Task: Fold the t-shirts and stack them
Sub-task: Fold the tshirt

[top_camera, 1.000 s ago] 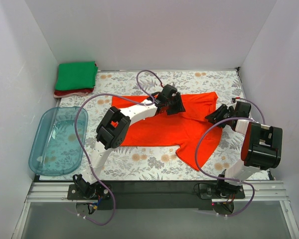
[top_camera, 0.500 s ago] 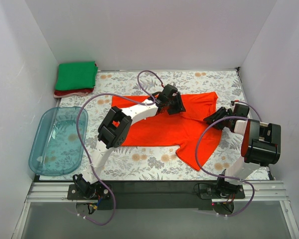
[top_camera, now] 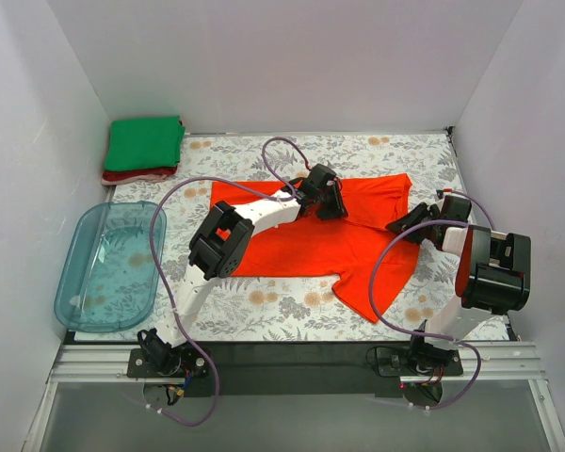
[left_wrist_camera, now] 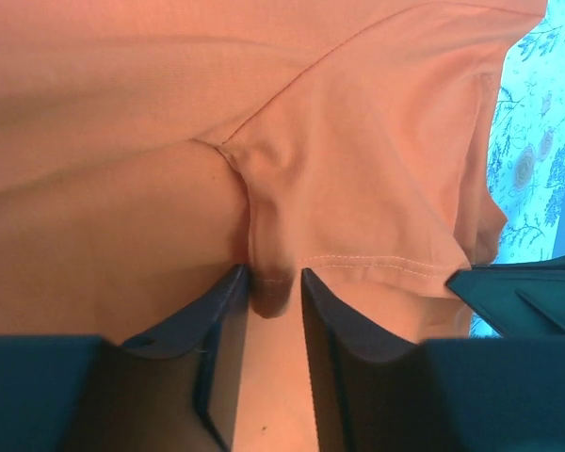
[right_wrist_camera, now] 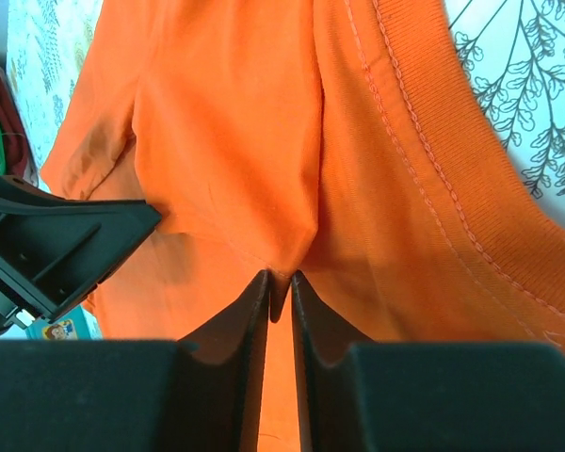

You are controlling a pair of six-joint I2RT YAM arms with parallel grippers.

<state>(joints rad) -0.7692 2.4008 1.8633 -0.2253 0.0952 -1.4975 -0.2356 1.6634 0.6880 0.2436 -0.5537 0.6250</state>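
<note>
- Top view first: the left end effector (top_camera: 328,201) was down on the orange-red t-shirt (top_camera: 301,247), which lay spread on the floral surface (top_camera: 264,306).
- The right end effector (top_camera: 402,224) sat low on the same shirt, close off to the right of the left one and a touch nearer the arm bases.
- Way out to the left end effector's left, in the far corner, the green t-shirt (top_camera: 144,143) lay folded on top of the dark red t-shirt (top_camera: 132,176). The clear blue tub (top_camera: 87,282) sat to its left too, nearer the bases.
- Over to the left wrist: the fingers (left_wrist_camera: 221,320) were still part open with a nub of orange cloth between the tips, so this one was closing on the shirt. A stitched hem ran just ahead and to the right.
- Right wrist: the fingers (right_wrist_camera: 252,315) were squeezed onto a raised ridge of orange cloth, grasping the shirt. The ribbed collar band curved ahead to the right, and the other arm's black body loomed on the left.
</note>
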